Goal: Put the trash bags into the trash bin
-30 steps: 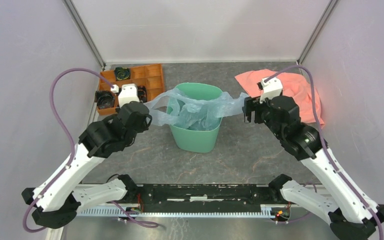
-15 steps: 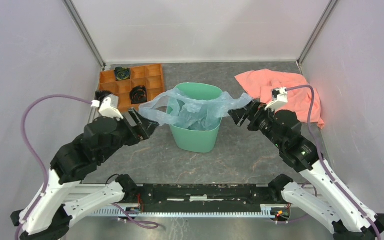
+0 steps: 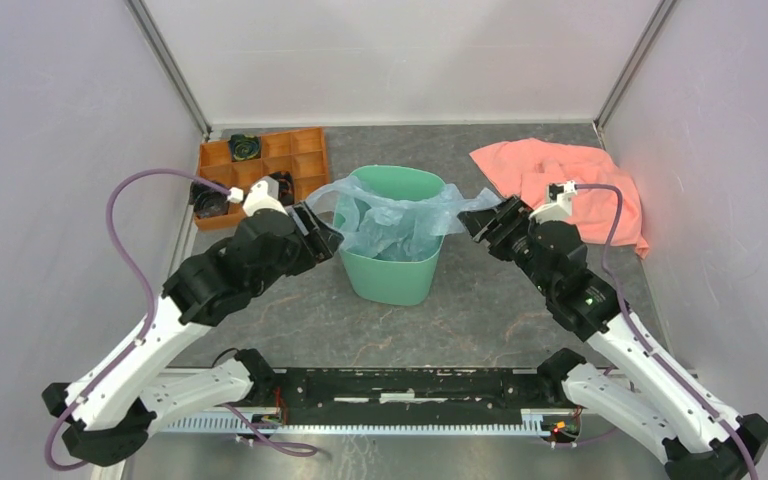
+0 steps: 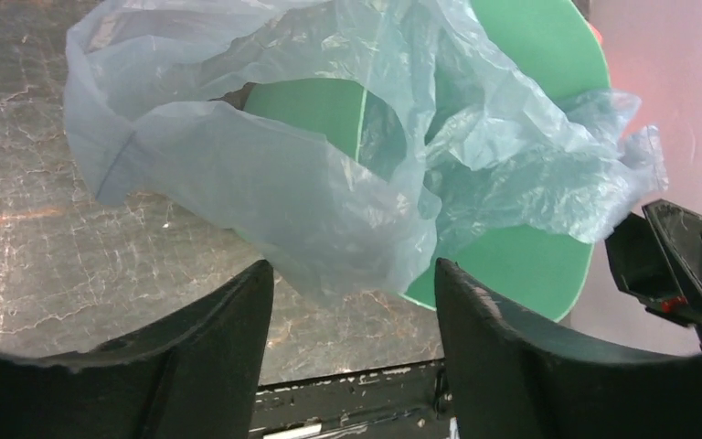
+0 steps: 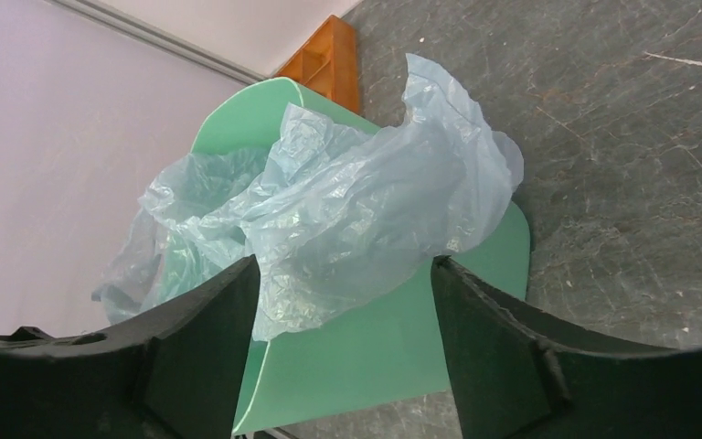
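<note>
The mint-green trash bin [image 3: 390,275] stands mid-table. The pale blue-grey trash bag [image 3: 395,222] lies crumpled in its mouth, with a loose lobe spilling over the rim on each side. My left gripper [image 3: 326,236] is open just left of the bin. In the left wrist view the bag's left lobe [image 4: 265,174] hangs right ahead of the spread fingertips of that gripper [image 4: 352,274], unpinched, the bin [image 4: 521,265] behind it. My right gripper [image 3: 480,222] is open at the bin's right side. The bag's right lobe [image 5: 366,219] droops over the bin's wall [image 5: 366,366] ahead of this gripper [image 5: 343,270].
An orange compartment tray [image 3: 305,160] with black parts sits at the back left, close behind my left wrist. A salmon-pink cloth [image 3: 580,180] lies at the back right, behind my right arm. Enclosure walls close off both sides and the back.
My left gripper let go of the bag's left end, drew back, then came forward to the bin again. The bag stayed draped over the rim. The right gripper dropped slightly and stays open.
</note>
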Action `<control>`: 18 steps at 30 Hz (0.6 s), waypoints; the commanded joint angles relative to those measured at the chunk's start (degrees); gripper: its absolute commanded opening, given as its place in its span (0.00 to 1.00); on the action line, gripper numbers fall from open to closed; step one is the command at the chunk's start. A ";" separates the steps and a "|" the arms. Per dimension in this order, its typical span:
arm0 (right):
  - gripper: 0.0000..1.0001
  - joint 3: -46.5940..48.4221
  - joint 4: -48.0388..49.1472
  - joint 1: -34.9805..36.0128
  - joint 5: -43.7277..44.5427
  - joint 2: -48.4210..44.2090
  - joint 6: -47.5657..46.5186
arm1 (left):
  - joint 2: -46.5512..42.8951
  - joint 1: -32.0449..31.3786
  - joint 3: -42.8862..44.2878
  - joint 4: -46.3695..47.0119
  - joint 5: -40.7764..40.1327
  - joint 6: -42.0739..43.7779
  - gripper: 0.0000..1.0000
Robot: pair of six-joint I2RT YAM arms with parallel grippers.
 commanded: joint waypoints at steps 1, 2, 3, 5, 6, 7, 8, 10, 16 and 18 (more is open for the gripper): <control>0.70 -0.11 4.14 0.06 0.01 0.83 2.89 | 1.01 0.25 1.38 2.41 -5.08 0.14 0.67; 0.67 -0.43 4.56 0.00 -0.18 0.92 3.12 | 1.02 0.25 1.15 2.44 -5.59 0.44 0.62; 0.60 -0.91 4.99 0.06 -0.55 0.85 3.11 | 1.14 0.25 0.95 2.54 -5.97 0.78 0.56; 0.46 -1.63 5.44 0.08 -0.62 0.62 3.06 | 1.19 0.25 0.90 2.43 -6.52 1.61 0.40; 0.40 -1.97 5.52 0.05 -0.40 0.41 3.06 | 1.14 0.25 1.02 2.32 -6.56 2.26 0.36; 0.31 -2.19 5.65 0.03 -0.20 0.29 2.71 | 1.11 0.25 1.22 2.01 -6.56 3.00 0.33; 0.23 -2.35 5.56 0.06 -0.03 0.14 2.19 | 1.19 0.25 1.66 1.33 -6.57 3.44 0.28; 0.06 -1.75 5.29 0.02 -0.57 -0.06 -1.02 | 1.21 0.25 3.05 0.39 -5.05 3.71 0.20; 0.00 2.73 -3.39 0.07 -5.66 -0.42 -13.80 | -0.50 0.25 6.15 -3.36 -0.39 5.49 0.02; 0.00 3.53 -6.99 0.02 -7.75 -1.02 -17.39 | -2.64 0.25 4.83 -5.49 -1.60 5.40 0.02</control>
